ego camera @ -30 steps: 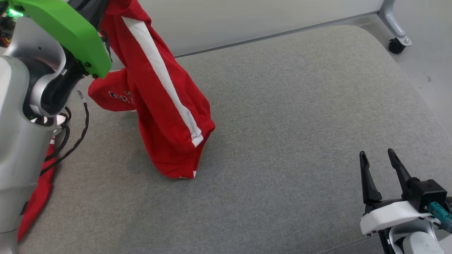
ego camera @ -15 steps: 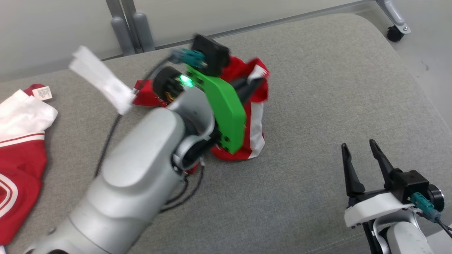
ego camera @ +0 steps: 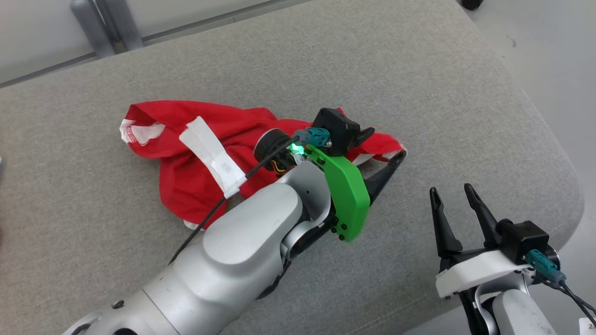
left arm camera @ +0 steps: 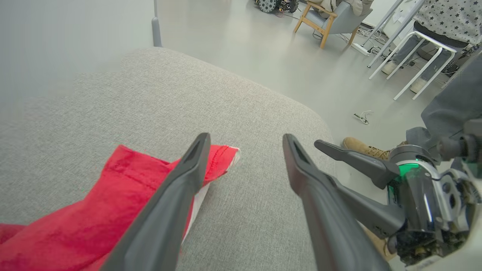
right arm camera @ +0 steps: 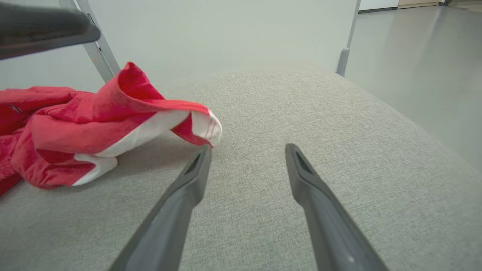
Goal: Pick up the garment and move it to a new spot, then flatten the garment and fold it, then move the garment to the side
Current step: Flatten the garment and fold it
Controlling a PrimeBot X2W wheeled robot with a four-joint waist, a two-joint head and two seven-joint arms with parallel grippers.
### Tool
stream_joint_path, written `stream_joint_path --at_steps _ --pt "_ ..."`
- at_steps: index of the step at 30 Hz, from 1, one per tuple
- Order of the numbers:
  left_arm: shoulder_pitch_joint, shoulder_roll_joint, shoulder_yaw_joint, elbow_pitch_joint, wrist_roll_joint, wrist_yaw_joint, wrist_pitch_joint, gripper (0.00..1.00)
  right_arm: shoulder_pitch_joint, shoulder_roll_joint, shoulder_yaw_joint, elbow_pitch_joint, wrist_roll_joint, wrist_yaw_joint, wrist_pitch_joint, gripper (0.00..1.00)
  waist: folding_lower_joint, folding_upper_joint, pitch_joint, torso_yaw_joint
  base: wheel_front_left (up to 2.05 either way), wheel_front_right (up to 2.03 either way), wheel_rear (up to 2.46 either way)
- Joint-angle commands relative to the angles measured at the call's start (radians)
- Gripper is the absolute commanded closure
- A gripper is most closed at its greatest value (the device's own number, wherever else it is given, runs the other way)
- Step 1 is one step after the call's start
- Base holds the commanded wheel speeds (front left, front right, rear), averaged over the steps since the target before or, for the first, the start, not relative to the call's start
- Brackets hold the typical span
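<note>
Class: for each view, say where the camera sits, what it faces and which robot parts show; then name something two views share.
Head view: on the head, looking down at the grey cushion; left gripper and right gripper show.
Left wrist view: on the left wrist, facing along its open fingers toward the cushion's edge and the floor.
Right wrist view: on the right wrist, facing across the cushion along its open fingers.
Shared: all show the red garment.
</note>
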Motion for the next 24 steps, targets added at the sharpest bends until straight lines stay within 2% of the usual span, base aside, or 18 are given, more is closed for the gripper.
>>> stream_joint_path --at_steps 1,4,8,16,24 --pt "-0.004 0.005 -0.015 -0.002 -0.024 0.007 -0.014 0.0 0.008 0.001 -0.006 0.002 0.007 0.0 -0.003 0.0 -0.0001 -0.0001 0.022 -0.024 0.0 0.0 0.0" --pt "0.023 0.005 -0.053 -0.012 -0.051 0.015 -0.031 0.0 0.023 0.002 -0.02 0.002 0.008 0.0 -0.003 0.0 -0.0001 -0.0001 0.011 -0.013 0.0 0.0 0.0" --pt "0.073 0.007 -0.074 -0.004 -0.044 0.063 -0.089 0.0 0.03 0.001 -0.043 -0.004 -0.003 0.0 -0.003 0.0 -0.0001 -0.0001 -0.013 0.017 0.0 0.0 0.0" --pt "0.175 0.099 -0.048 0.001 -0.051 0.158 -0.129 0.0 0.036 0.001 -0.069 -0.027 -0.034 0.0 -0.003 0.0 -0.0001 -0.0001 -0.029 0.075 0.0 0.0 0.0" --pt "0.149 0.086 -0.058 0.122 -0.054 0.173 -0.089 0.0 -0.02 0.001 -0.081 -0.041 -0.016 0.0 -0.003 0.0 -0.0001 -0.0001 0.041 0.068 0.0 0.0 0.0"
